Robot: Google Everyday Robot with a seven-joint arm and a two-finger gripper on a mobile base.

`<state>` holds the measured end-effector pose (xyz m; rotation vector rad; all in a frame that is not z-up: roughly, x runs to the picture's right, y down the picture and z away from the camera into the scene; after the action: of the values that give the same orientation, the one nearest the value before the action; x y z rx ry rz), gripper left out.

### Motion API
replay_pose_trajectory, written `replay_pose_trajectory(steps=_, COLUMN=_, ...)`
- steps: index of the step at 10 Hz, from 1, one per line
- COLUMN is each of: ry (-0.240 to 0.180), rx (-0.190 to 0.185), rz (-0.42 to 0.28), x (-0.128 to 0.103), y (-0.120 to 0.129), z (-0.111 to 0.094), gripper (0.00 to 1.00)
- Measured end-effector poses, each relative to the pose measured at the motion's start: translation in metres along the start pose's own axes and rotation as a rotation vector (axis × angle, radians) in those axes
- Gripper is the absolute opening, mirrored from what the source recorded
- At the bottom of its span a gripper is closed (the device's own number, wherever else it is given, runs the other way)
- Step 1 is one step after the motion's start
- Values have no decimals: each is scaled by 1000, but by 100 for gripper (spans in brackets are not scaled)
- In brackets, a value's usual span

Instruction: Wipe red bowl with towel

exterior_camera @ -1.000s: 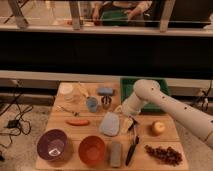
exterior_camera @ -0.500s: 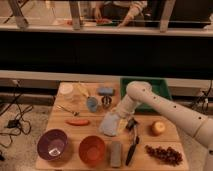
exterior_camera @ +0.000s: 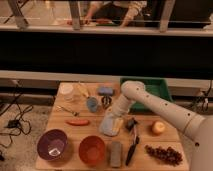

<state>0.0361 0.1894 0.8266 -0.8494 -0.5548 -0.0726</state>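
Note:
The red bowl (exterior_camera: 92, 149) is orange-red and stands upright at the table's front edge, left of centre. The towel (exterior_camera: 110, 125), a pale grey-blue cloth, lies crumpled in the middle of the table, just behind and to the right of the bowl. My white arm reaches in from the right and bends down. My gripper (exterior_camera: 116, 112) is open above the towel's upper end and doesn't touch it.
A purple bowl (exterior_camera: 52, 144) sits left of the red one. A grey bar (exterior_camera: 116, 153) and a black brush (exterior_camera: 132, 145) lie to its right. Grapes (exterior_camera: 164, 154), an orange fruit (exterior_camera: 158, 127), a blue cup (exterior_camera: 92, 104), a sponge (exterior_camera: 105, 91) and a green bin (exterior_camera: 152, 86) stand around.
My arm has swung to the left and the gripper has come down to just above the towel's upper end. The towel and the bowls have stayed in place.

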Motion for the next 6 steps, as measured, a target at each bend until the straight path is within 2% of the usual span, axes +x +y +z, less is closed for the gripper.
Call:
replay_pose_trajectory(steps=4, ry=2, rx=-11, rz=17, x=16, y=-4, z=2, gripper=80)
replay_pose_trajectory(steps=6, ry=1, rx=-28, rz=16, x=19, y=-7, z=7, gripper=80)
